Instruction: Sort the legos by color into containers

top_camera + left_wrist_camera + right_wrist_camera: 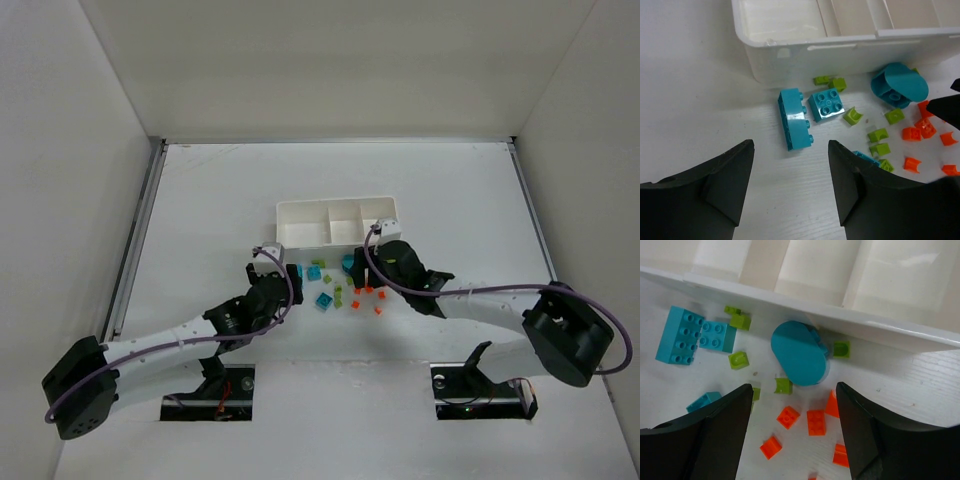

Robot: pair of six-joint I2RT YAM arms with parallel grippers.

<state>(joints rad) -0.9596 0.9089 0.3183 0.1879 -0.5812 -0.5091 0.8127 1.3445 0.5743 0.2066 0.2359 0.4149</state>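
Observation:
The white three-compartment tray (338,222) stands mid-table; its compartments look empty in both wrist views. The legos lie loose in front of it (340,288). In the left wrist view a long teal brick (796,119), a square teal brick (826,104), a rounded teal piece (899,85), lime bits (851,116) and orange bits (912,134) lie by the tray wall (840,47). My left gripper (790,150) is open and empty, just short of the long teal brick. My right gripper (794,387) is open and empty above orange bricks (816,422), near the rounded teal piece (800,354).
White walls close in the table on the left, back and right. The two grippers (283,280) (362,275) are close together on either side of the brick pile. The right gripper's black tip shows at the right edge of the left wrist view (945,107).

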